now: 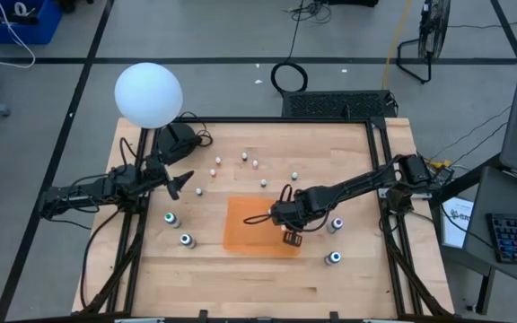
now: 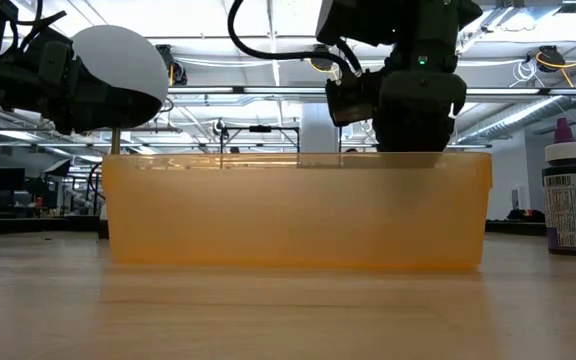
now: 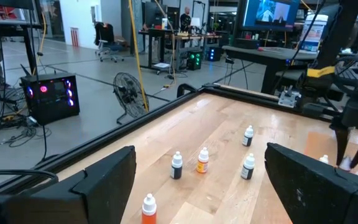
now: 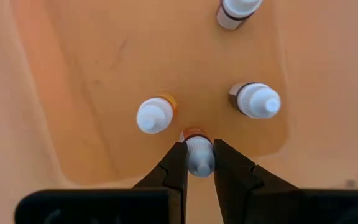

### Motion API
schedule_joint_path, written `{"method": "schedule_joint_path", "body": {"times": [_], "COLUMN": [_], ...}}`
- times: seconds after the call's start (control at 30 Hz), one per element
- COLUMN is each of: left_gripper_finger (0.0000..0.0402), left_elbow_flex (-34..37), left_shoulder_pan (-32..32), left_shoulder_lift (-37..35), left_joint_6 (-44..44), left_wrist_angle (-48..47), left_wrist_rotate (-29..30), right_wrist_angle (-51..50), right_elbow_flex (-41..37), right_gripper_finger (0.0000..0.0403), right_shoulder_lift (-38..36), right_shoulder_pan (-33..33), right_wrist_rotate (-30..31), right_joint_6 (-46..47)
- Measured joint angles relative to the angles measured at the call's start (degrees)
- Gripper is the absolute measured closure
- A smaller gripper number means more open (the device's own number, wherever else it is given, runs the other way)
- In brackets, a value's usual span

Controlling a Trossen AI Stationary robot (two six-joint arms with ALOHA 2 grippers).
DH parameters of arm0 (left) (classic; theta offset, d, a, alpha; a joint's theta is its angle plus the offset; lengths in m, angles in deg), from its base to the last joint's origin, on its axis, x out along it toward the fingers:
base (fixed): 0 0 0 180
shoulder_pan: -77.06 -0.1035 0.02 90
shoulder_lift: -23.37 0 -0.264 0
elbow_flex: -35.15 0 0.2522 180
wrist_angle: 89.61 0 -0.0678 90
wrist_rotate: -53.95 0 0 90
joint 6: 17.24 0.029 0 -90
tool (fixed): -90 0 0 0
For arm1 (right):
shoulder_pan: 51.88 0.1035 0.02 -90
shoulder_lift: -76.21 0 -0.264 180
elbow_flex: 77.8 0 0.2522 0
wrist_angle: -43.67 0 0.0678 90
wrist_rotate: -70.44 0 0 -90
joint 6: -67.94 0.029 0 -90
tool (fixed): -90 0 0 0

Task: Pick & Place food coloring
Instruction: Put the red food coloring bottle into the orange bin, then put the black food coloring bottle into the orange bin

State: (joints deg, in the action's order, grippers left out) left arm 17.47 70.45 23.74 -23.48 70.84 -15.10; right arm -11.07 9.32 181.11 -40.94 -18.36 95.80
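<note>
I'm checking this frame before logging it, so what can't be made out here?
- Bottles inside the orange bin: low view, hidden by its cloudy wall.
- Small bottle in the right gripper: right wrist view, the fingers cover its body.
- Loose bottles' colours: high view, too small.

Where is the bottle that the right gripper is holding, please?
Right wrist view: the small bottle is pinched in the right gripper, over the orange bin, beside three bottles standing inside.

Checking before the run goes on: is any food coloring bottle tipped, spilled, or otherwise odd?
Nothing stands out. The small bottles on the table stand upright with no spills, and so do those in the orange bin. The right end effector is shut on one small bottle over the bin.
</note>
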Motion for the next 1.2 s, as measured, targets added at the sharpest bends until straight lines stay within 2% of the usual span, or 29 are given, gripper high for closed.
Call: {"method": "schedule_joint_path", "body": {"times": [0.1, 0.23, 0.33, 0.43, 0.7, 0.87, 1.03, 1.2], "left_gripper_finger": [0.0048, 0.0048, 0.0048, 0.0048, 0.0048, 0.0048, 0.0048, 0.0048], "left_elbow_flex": [0.0, 0.0, 0.0, 0.0, 0.0, 0.0, 0.0, 0.0], "left_shoulder_pan": [0.0, 0.0, 0.0, 0.0, 0.0, 0.0, 0.0, 0.0], "left_shoulder_lift": [0.0, 0.0, 0.0, 0.0, 0.0, 0.0, 0.0, 0.0], "left_joint_6": [0.0, 0.0, 0.0, 0.0, 0.0, 0.0, 0.0, 0.0], "left_wrist_angle": [0.0, 0.0, 0.0, 0.0, 0.0, 0.0, 0.0, 0.0], "left_wrist_rotate": [0.0, 0.0, 0.0, 0.0, 0.0, 0.0, 0.0, 0.0], "right_wrist_angle": [1.0, 1.5, 1.4, 1.0, 0.0, -0.7, -1.3, -2.3], "right_elbow_flex": [0.0, 0.0, 0.0, 0.1, 0.1, 0.1, 0.2, 0.2], "right_gripper_finger": [0.0341, 0.0271, 0.0234, 0.0216, 0.0222, 0.0233, 0.0237, 0.0229], "right_shoulder_lift": [0.0, 0.0, -0.2, -0.9, -5.6, -9.5, -12.6, -12.8], "right_shoulder_pan": [0.0, 0.0, -0.1, -0.4, -2.3, -4.5, -10.2, -18.4], "right_wrist_rotate": [0.0, -0.5, -4.2, -7.7, -8.5, -1.6, 3.5, 3.3], "right_joint_6": [0.1, 2.5, 4.4, 6.4, 6.7, 3.1, -3.0, -7.4]}}
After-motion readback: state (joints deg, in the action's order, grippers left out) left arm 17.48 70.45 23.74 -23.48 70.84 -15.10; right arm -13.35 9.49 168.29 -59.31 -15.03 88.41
